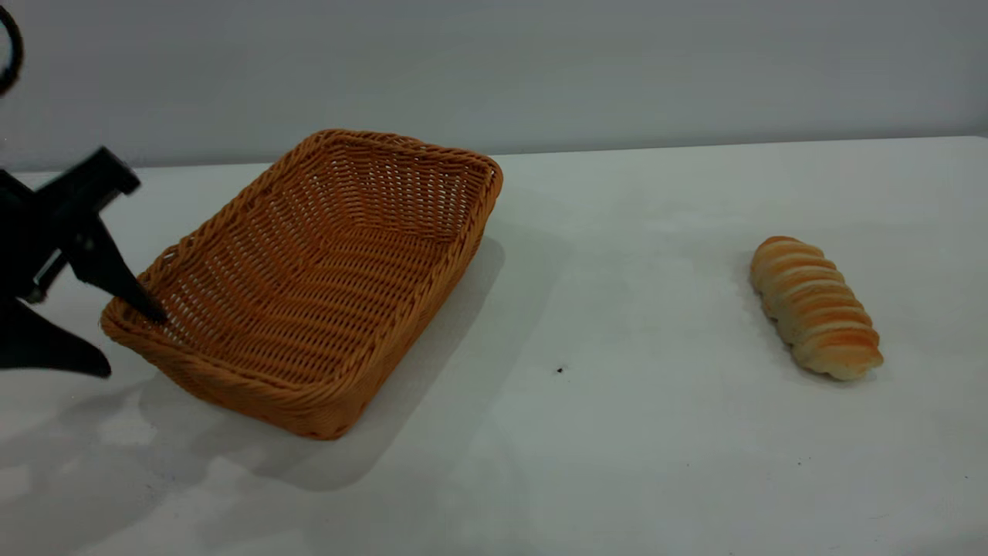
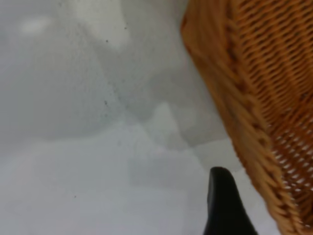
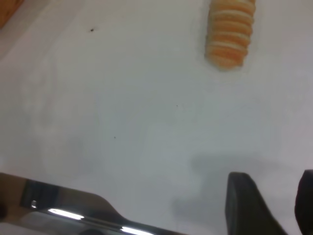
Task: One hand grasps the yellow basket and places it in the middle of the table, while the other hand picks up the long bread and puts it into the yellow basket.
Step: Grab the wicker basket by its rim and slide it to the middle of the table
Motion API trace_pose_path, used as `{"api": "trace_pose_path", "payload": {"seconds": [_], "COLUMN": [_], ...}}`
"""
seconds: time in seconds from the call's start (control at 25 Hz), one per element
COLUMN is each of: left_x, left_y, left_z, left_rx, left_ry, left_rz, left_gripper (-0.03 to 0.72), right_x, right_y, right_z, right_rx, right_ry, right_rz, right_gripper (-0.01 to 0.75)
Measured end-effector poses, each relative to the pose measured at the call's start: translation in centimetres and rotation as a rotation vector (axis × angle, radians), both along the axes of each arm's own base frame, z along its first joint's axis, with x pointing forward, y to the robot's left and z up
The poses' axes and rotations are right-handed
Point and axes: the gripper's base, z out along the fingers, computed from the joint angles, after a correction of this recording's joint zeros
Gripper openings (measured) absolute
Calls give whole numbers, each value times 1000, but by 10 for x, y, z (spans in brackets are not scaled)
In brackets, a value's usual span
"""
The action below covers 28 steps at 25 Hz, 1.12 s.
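The yellow basket [image 1: 324, 270] lies at the table's left, its wicker rim also showing in the left wrist view [image 2: 254, 127]. My left gripper [image 1: 131, 344] is open and straddles the basket's left end rim. One finger is inside the basket. The other finger [image 2: 222, 205] is outside, a little apart from the rim. The long bread [image 1: 814, 307] lies on the white table [image 1: 617, 432] at the right, untouched. In the right wrist view the bread [image 3: 229, 34] is far from my right gripper [image 3: 274, 196], which is open and empty above bare table. The right gripper is out of the exterior view.
A small dark speck [image 1: 560, 371] marks the table between basket and bread. A shiny dark piece of equipment shows in the right wrist view. A grey wall [image 1: 540, 69] stands behind the table.
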Motion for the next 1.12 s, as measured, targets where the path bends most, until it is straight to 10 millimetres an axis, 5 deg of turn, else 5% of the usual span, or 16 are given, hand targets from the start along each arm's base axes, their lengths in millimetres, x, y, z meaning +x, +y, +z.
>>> {"api": "trace_pose_path", "payload": {"seconds": [0.92,1.12], "left_x": [48,55], "left_y": [-17,-23], "left_z": [-54,-60], "left_rx": [-12,-27], "left_ry": [78,80], "left_rz": [-10,3], "left_gripper": [461,328], "right_x": [2,2], "right_y": [0,0], "right_z": [1,1], "right_rx": [0,-1], "right_ry": [-23,-24], "right_rz": [2,3], "right_gripper": [291,291]}}
